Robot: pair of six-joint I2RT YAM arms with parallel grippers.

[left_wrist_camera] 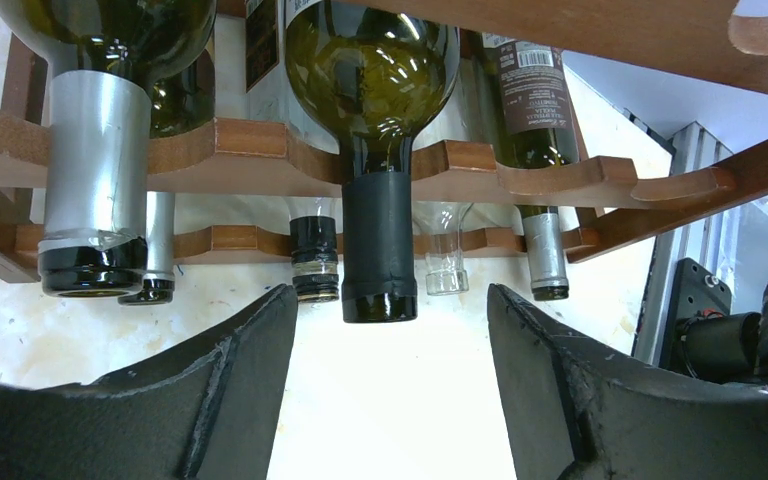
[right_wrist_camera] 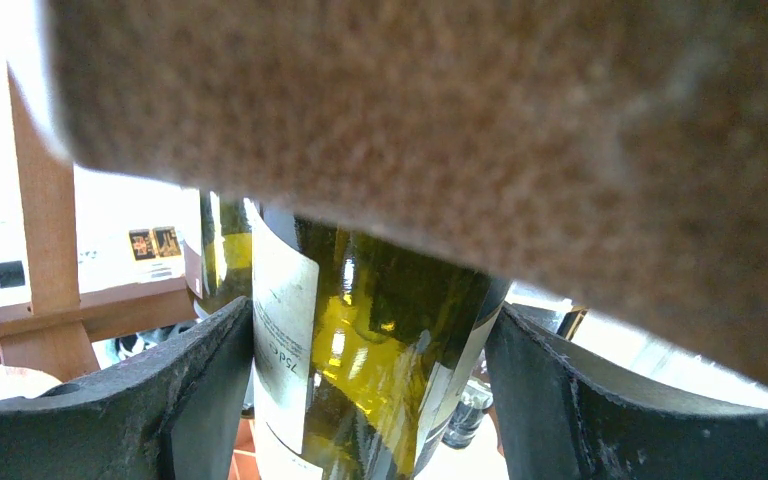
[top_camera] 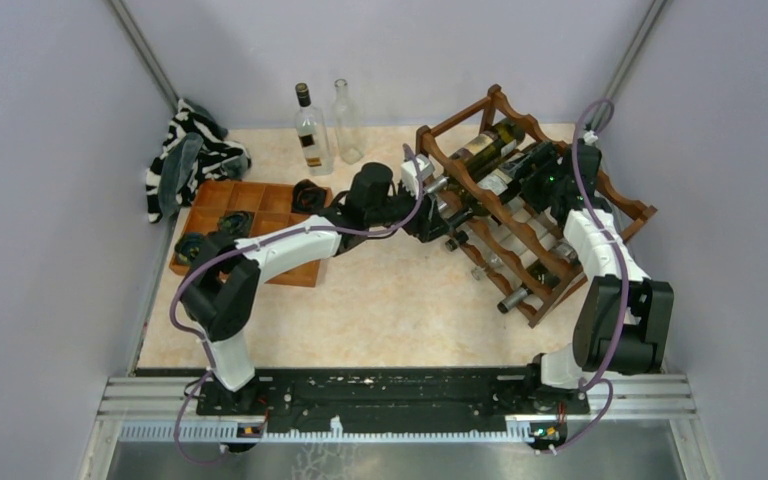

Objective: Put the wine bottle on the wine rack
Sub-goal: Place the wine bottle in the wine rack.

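Green glass bottle [right_wrist_camera: 380, 350], black-capped neck, lies in the scalloped reddish wood rack [left_wrist_camera: 580, 175], right of centre in the top view. Left gripper [left_wrist_camera: 390, 330] is spread, clear of the neck. Right gripper [right_wrist_camera: 368, 312] pinches the bottle's body, whose upper part is hidden behind blurred rack wood. Pale marbled tabletop [top_camera: 390, 300].

Looks like a robot test lab, not a home. Plain grey walls [top_camera: 40, 200] at 9, 12 and 3 o'clock, boxing in one small table [top_camera: 390, 300]. At 6 o'clock, a metal rail [top_camera: 150, 398] with a left arm [top_camera: 280, 245] and a right arm [top_camera: 600, 245] bolted on, purple wires [top_camera: 174, 305] hanging loose.
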